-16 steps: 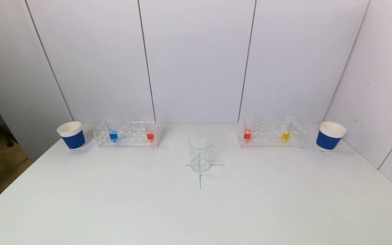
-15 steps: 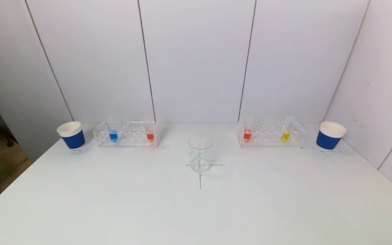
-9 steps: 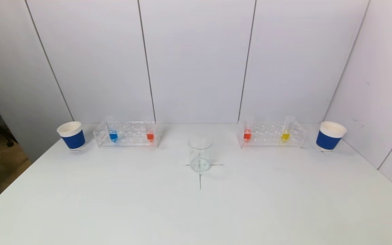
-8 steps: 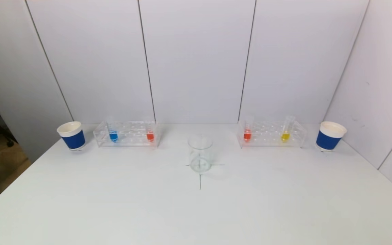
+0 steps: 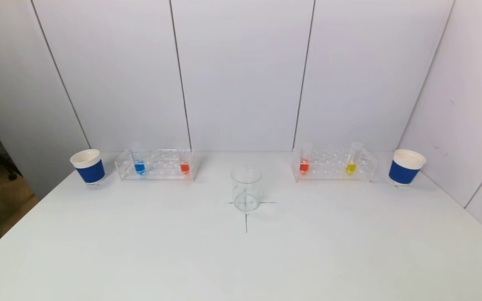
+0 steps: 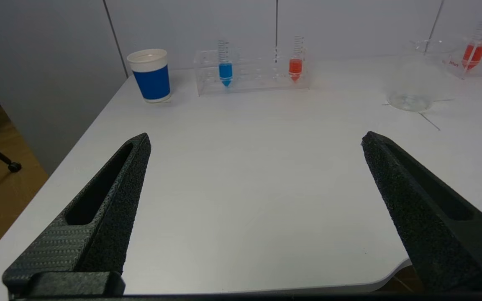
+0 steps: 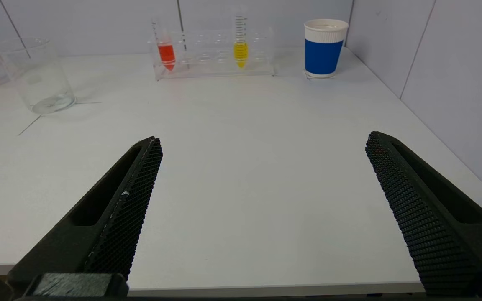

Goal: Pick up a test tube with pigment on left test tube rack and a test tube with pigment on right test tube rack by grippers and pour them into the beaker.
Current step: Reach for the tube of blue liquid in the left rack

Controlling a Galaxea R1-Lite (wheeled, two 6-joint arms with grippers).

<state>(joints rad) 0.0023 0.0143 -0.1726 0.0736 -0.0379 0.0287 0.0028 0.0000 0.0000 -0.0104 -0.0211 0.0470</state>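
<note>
- the left test tube rack (image 5: 155, 164) stands along the far edge of the bench towards its left corner; the right test tube rack (image 5: 334, 164) mirrors it towards the right corner.
- the left rack holds a blue tube (image 5: 139, 161) at its outer end and an orange-red tube (image 5: 184, 161) at its inner end; the right rack holds a red tube (image 5: 304, 159) at its inner end and a yellow tube (image 5: 352, 161) nearer its outer end, leaning a little.
- each tube carries pigment only in its pointed bottom; the upper length is clear and graduated.
- the tubes look light, thin-walled, smooth and likely slippery, and breakable if squeezed hard; the bare upper shaft above the rack's top plate looks the best place to grip, lifting straight up.
- the beaker (image 5: 246, 189) sits on a cross mark at the bench's middle, between the racks, and appears empty.
- a blue paper cup (image 5: 88, 166) stands just outside the left rack, a second cup (image 5: 406, 167) just outside the right; their contents are hidden.
- the left gripper (image 6: 255, 140) hangs over the near edge, fingers spread wide, holding nothing.
- the right gripper (image 7: 262, 142) does likewise over the near edge, spread wide and empty.
</note>
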